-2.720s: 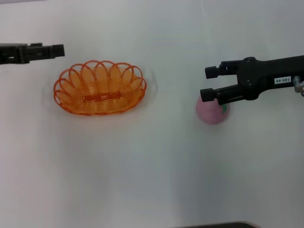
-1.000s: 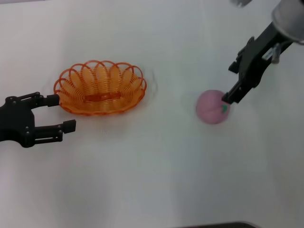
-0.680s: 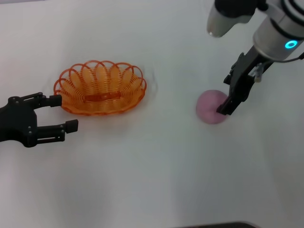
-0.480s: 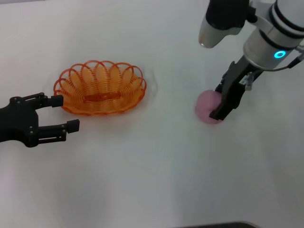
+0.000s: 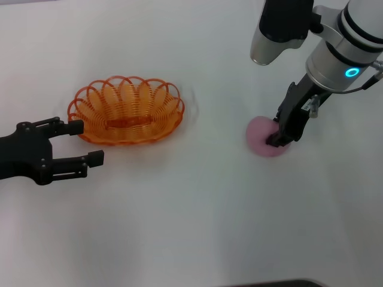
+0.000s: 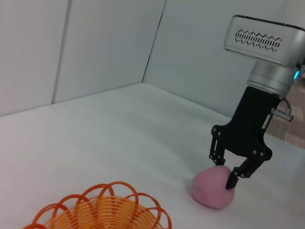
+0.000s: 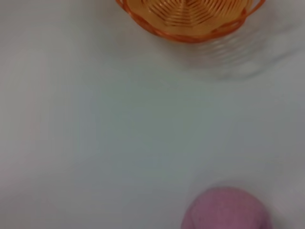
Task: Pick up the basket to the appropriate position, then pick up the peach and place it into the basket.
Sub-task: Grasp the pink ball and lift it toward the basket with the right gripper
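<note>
The orange wire basket (image 5: 125, 110) sits on the white table (image 5: 179, 209), left of the middle. My left gripper (image 5: 87, 142) lies open just left of and nearer than the basket, its far finger almost at the rim. The pink peach (image 5: 260, 136) rests on the right. My right gripper (image 5: 279, 140) points straight down onto the peach's right side. In the left wrist view the right gripper (image 6: 225, 171) is open, its fingers straddling the top of the peach (image 6: 209, 191), with the basket (image 6: 102, 212) in front. The right wrist view shows the peach (image 7: 224, 210) and the basket (image 7: 190, 19).
White table all around, with bare surface between the basket and the peach. Grey wall panels (image 6: 95, 43) stand behind the table.
My right gripper has swung from level to pointing down and has dropped onto the peach. My left gripper came nearer, beside the basket and edged slightly right.
</note>
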Controlling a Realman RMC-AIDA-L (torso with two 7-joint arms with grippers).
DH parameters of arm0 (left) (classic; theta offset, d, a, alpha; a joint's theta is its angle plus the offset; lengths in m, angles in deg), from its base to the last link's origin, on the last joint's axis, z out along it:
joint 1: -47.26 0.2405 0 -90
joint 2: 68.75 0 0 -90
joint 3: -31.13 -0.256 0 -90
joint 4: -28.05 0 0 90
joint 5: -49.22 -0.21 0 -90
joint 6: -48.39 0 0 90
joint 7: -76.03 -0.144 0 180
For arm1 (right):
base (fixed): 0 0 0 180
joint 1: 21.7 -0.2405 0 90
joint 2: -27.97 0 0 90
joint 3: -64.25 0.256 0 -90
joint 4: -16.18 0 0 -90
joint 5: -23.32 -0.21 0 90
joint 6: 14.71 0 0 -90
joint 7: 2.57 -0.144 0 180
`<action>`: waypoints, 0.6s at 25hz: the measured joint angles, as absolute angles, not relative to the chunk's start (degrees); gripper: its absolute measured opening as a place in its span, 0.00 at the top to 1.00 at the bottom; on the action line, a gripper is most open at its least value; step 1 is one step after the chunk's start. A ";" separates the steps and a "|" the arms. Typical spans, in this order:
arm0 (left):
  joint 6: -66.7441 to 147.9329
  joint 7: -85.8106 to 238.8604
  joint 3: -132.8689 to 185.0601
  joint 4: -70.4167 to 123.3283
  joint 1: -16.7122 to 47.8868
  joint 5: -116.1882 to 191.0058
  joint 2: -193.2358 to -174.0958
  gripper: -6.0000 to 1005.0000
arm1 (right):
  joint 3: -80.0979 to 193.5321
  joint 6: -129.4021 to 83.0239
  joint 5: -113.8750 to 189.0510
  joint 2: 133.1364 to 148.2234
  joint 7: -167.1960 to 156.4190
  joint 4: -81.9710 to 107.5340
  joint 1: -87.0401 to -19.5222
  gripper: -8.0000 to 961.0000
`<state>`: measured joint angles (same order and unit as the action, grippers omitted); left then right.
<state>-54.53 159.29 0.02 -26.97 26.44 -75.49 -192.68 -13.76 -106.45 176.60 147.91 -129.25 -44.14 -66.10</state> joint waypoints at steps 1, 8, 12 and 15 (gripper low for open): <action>-54.54 159.39 0.02 -26.93 26.42 -75.49 -192.68 0.16 | -13.76 -106.46 176.60 147.89 -129.24 -44.13 -66.11 0.50; -55.07 159.53 0.02 -26.93 26.23 -75.50 -192.60 0.16 | -13.80 -106.47 176.65 147.84 -129.22 -44.11 -66.16 0.77; -55.12 159.56 0.02 -26.96 26.16 -75.49 -192.58 0.16 | -13.80 -106.47 176.69 147.80 -129.13 -44.11 -66.14 0.79; -55.18 159.57 0.02 -26.98 26.16 -75.50 -192.58 0.16 | -13.63 -106.72 176.68 147.67 -128.87 -44.44 -66.13 0.80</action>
